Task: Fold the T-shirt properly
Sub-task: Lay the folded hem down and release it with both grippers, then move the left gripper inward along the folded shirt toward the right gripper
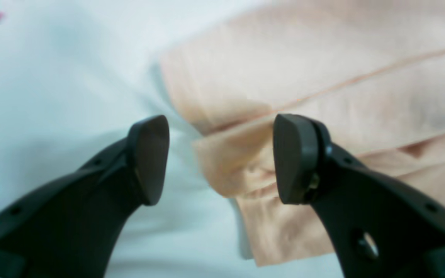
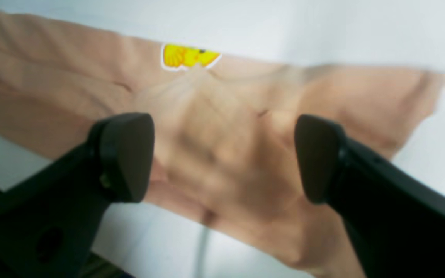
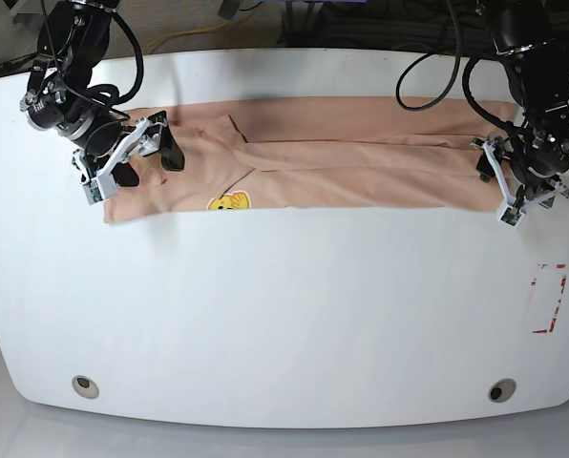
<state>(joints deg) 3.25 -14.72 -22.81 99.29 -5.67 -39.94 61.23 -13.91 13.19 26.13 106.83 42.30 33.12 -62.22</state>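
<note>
The T-shirt (image 3: 361, 153) is peach and lies folded into a long strip across the far half of the white table (image 3: 284, 305), with a small yellow print (image 3: 229, 201) near its front edge. My right gripper (image 3: 146, 164) hovers over the strip's left end. In the right wrist view it (image 2: 224, 154) is open, with wrinkled cloth (image 2: 222, 127) below and nothing clamped. My left gripper (image 3: 502, 181) is at the strip's right end. In the left wrist view it (image 1: 220, 158) is open, and its fingers straddle a layered corner of the shirt (image 1: 234, 166).
A red rectangle mark (image 3: 549, 298) is drawn on the table's right side. Two round holes (image 3: 85, 385) (image 3: 501, 390) sit near the front edge. Cables hang behind the table's far edge. Bare white table lies in front of the shirt.
</note>
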